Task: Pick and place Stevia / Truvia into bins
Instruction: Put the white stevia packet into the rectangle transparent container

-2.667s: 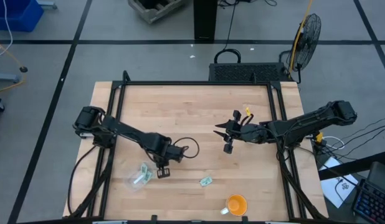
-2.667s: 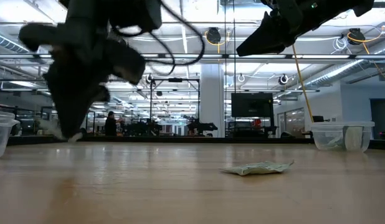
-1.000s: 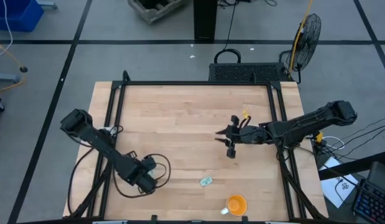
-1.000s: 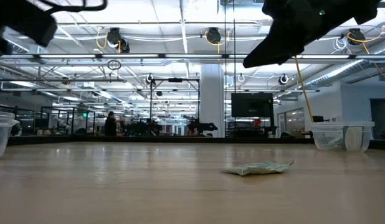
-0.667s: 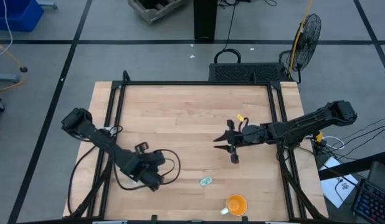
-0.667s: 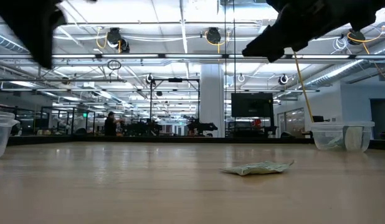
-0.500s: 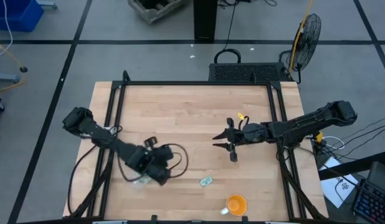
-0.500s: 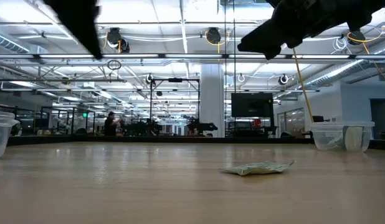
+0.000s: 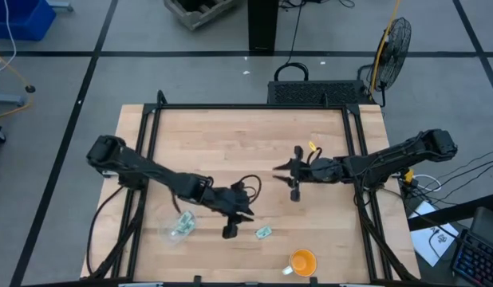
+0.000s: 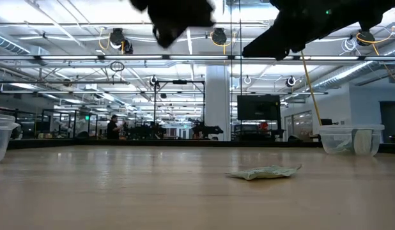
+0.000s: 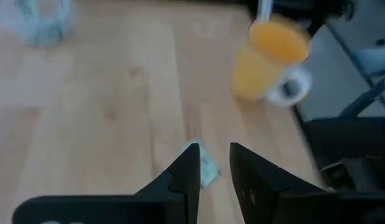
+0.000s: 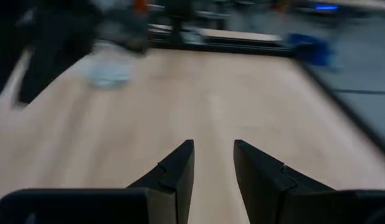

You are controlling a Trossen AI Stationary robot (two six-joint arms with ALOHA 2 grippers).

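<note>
One loose packet (image 9: 264, 232) lies flat on the table (image 9: 230, 143), just left of the orange cup (image 9: 302, 261). The left gripper (image 9: 234, 217), slightly parted and empty, hovers beside it. Light, thin, limp paper probably needs an edge pinch. Beyond, the right gripper (image 9: 293, 177) waits, slightly parted, empty.

My left wrist view is smeared: the orange cup (image 11: 267, 59) has soft edges, and a see-through bin (image 11: 42, 22) is cut by the picture's edge. My left finger (image 11: 186, 177) covers part of a sachet (image 11: 207, 167), so its print is unreadable. In my right wrist view another bin (image 12: 107, 67) is a pale blur, its contents indistinct. In the low view, a bin (image 10: 0, 137) is cropped at the side, and both arms are dark shapes cut off overhead.
</note>
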